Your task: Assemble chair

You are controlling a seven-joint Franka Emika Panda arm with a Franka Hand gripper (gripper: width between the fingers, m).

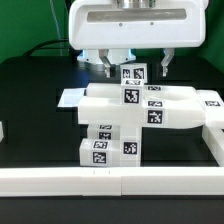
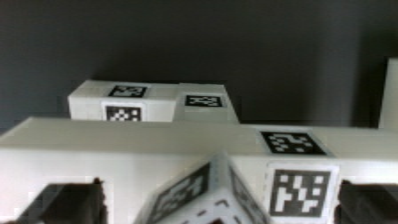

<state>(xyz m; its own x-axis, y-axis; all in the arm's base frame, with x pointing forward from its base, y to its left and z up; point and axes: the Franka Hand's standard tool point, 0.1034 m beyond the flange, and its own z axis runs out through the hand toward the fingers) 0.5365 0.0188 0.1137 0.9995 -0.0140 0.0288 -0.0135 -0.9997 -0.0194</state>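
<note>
While the tool (image 1: 134,68) hangs with fingers apart, the chair (image 1: 128,110) stands directly beneath, its top block between them.

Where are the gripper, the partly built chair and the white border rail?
gripper (image 1: 133,66), exterior view, between its fingertips.
chair (image 1: 112,106), exterior view, front face of its wide block.
border rail (image 1: 60,180), exterior view, its top face.

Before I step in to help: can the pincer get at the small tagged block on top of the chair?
Probably yes: the pincer hangs right above the small block, its fingers either side, nothing between.
</note>
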